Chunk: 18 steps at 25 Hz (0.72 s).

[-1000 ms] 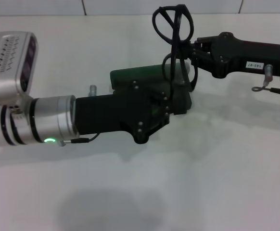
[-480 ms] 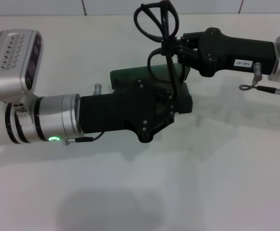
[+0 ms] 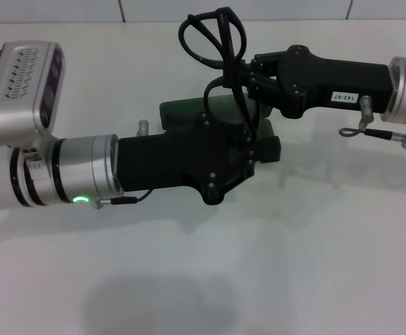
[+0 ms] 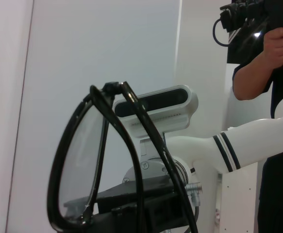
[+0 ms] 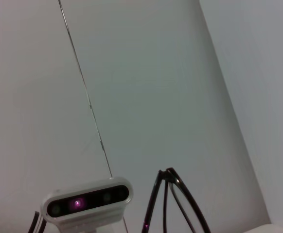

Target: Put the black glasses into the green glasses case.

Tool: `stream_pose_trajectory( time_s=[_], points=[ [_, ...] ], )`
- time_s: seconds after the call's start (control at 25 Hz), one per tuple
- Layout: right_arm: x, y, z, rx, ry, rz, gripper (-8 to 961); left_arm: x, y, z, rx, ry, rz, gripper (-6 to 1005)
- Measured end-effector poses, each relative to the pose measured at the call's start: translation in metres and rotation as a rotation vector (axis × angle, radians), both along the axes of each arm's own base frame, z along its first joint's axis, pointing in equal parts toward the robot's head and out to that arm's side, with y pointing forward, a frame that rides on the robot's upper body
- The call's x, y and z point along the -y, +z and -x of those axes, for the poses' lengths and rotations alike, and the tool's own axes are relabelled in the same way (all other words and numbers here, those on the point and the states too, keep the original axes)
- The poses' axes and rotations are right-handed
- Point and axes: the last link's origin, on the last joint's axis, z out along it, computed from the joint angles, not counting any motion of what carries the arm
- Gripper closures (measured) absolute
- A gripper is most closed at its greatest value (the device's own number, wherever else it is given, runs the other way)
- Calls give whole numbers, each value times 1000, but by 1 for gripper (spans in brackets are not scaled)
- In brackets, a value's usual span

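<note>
The black glasses (image 3: 224, 38) hang folded and upright in the air, with my right gripper (image 3: 248, 73) shut on their middle. They are just above the far edge of the green glasses case (image 3: 182, 112), which lies on the white table. My left gripper (image 3: 252, 150) reaches in from the left, lies over the case and holds a temple arm of the glasses. Most of the case is hidden under that gripper. The left wrist view shows the glasses (image 4: 132, 145) close up, and the right wrist view shows the glasses (image 5: 173, 204) from below.
The white table (image 3: 259, 265) spreads out toward me. A tiled wall edge runs along the far side. A person holding a camera (image 4: 273, 43) stands beyond the right arm in the left wrist view.
My right gripper has carried the glasses to the left, nearer above the case. The left arm has barely shifted and the case stays in place.
</note>
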Motion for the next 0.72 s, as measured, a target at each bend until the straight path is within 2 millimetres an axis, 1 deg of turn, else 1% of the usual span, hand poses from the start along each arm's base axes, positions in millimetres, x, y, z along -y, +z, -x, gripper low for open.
stream_pose_trajectory(
  time_s=[0.32, 0.56, 0.72],
  points=[
    [-1, 1, -2, 3, -9, -6, 867, 0, 0, 1, 0, 3, 0, 970],
    [-4, 5, -15, 23, -50, -54, 867, 1, 2, 3, 12, 18, -9, 969],
    [-5, 4, -21, 43, -59, -81, 867, 1, 2, 3, 13, 19, -7, 969]
  ],
)
